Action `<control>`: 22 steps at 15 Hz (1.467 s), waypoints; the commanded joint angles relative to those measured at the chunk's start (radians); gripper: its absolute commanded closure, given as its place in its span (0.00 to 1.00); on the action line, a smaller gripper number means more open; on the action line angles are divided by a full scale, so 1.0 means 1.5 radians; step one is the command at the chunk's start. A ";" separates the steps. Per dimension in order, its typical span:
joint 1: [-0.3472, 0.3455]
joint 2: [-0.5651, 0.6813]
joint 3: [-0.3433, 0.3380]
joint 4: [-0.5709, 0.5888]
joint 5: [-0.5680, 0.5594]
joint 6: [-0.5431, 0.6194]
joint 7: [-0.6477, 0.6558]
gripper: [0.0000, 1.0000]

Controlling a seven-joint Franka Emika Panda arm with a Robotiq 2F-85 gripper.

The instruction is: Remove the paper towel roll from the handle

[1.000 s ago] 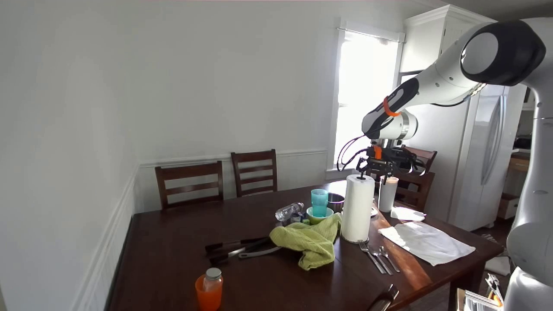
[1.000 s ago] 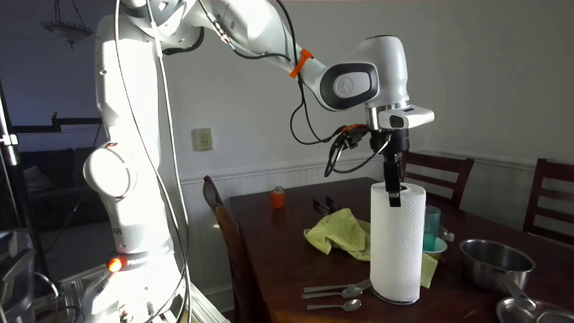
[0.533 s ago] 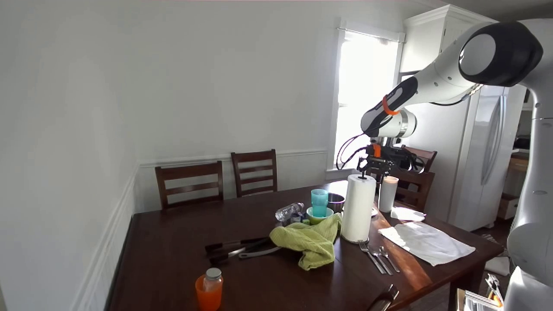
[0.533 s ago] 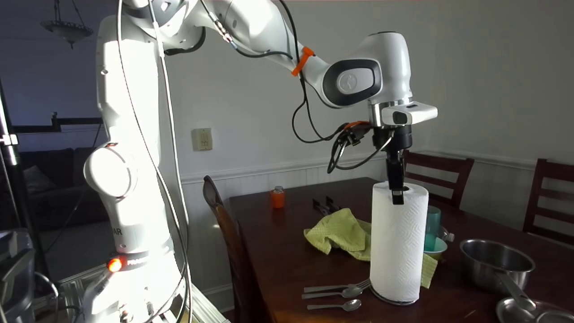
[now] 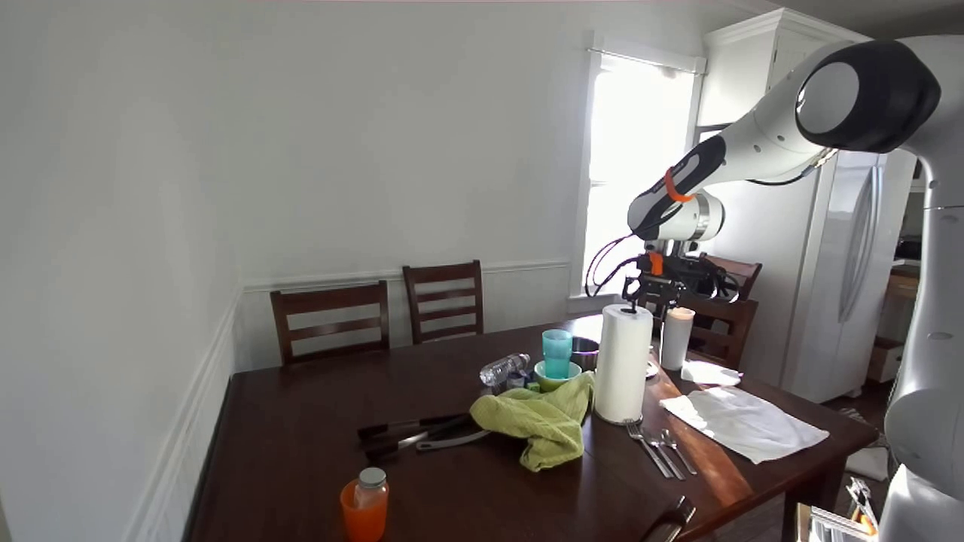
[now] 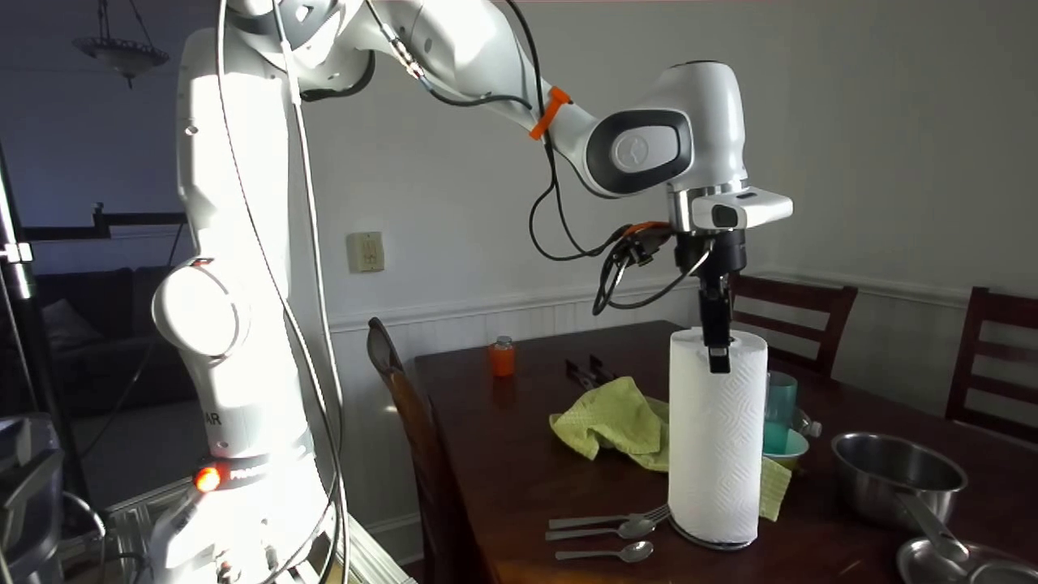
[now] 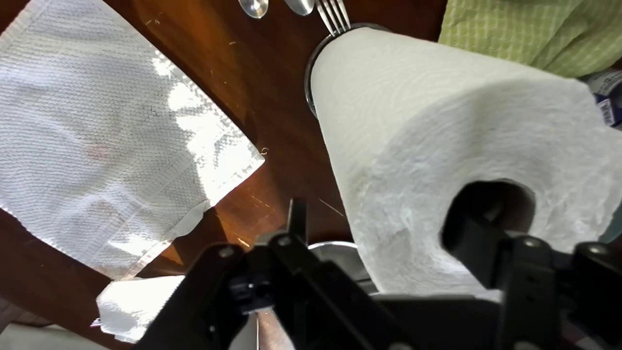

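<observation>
A robot gripper, its two fingers spread well apart and holding nothing, straddles the side of a paper towel roll, one finger at the hole in the top, the other outside. The roll stands on a round base on a dark table, a fork just beside it and a green cloth near

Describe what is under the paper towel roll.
A dark, curved base rim peeks out beneath the paper towel roll; the roll covers the base's middle, which cannot be seen.
</observation>
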 commanded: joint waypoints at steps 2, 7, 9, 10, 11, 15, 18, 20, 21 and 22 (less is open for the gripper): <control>0.010 0.021 -0.008 0.014 0.010 -0.018 0.005 0.39; 0.012 0.020 -0.008 0.017 0.015 -0.019 0.004 0.67; 0.015 0.014 -0.008 0.017 0.013 -0.021 0.006 0.81; 0.016 0.009 -0.008 0.016 0.012 -0.019 0.005 0.87; 0.018 0.002 -0.008 0.015 0.010 -0.018 0.005 0.94; 0.022 -0.022 -0.008 0.009 0.004 -0.012 0.005 0.97; 0.024 -0.042 -0.007 0.006 0.002 -0.012 0.005 0.95; 0.026 -0.060 -0.008 0.006 -0.010 -0.021 0.011 0.95; 0.027 -0.067 -0.008 0.008 -0.013 -0.028 0.015 0.95; 0.027 -0.075 -0.008 0.008 -0.020 -0.030 0.019 0.95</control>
